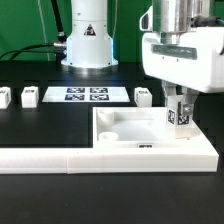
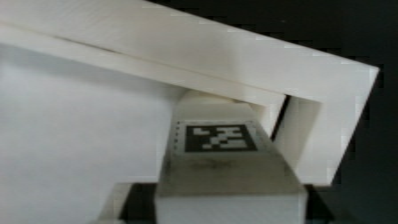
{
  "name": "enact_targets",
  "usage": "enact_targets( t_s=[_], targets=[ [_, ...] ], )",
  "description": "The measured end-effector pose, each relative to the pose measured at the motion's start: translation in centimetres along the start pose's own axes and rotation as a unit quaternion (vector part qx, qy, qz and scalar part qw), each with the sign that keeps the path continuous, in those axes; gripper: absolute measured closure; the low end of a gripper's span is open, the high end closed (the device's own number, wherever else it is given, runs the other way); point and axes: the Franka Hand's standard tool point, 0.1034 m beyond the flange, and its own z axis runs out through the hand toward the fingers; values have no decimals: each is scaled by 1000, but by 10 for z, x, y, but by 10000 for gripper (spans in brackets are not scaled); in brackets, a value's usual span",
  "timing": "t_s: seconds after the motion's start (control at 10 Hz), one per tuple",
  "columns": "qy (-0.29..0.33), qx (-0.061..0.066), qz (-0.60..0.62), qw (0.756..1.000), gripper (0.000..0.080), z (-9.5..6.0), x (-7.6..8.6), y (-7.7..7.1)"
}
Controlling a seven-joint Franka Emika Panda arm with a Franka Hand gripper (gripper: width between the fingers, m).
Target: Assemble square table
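Observation:
The white square tabletop [image 1: 130,128] lies flat on the black table, with a round socket [image 1: 107,118] showing near its far left corner. My gripper [image 1: 178,112] is shut on a white leg block [image 1: 181,117] with a black-and-white tag. It holds the block upright over the tabletop's right side, near the front right corner. In the wrist view the tagged leg block [image 2: 219,140] sits between my dark fingers [image 2: 146,200], with the tabletop surface [image 2: 71,130] beside it. I cannot tell whether the block touches the tabletop.
The long white L-shaped rail [image 1: 60,158] runs along the front and up the right side of the tabletop; its corner shows in the wrist view [image 2: 267,60]. Three loose leg blocks [image 1: 28,97] [image 1: 3,97] [image 1: 143,96] stand at the back. The marker board [image 1: 87,95] lies between them.

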Motion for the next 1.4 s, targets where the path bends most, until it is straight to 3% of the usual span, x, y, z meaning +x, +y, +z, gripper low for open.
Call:
enact_targets(
  t_s=[0.1, 0.2, 0.3, 0.4, 0.5, 0.6, 1.1, 1.4],
  targets=[
    [-2, 0, 21, 1000, 509, 0, 0, 0],
    [-4, 0, 15, 1000, 442, 0, -1, 0],
    [-4, 0, -7, 1000, 307, 0, -1, 0],
    [-5, 0, -26, 1000, 307, 0, -3, 0],
    [-6, 0, -77, 997, 185, 1, -5, 1],
    [-6, 1, -143, 990, 157, 1, -6, 1],
    [-8, 2, -379, 925, 150, 1, -9, 1],
    [-5, 3, -499, 866, 150, 0, -6, -1]
  ],
)
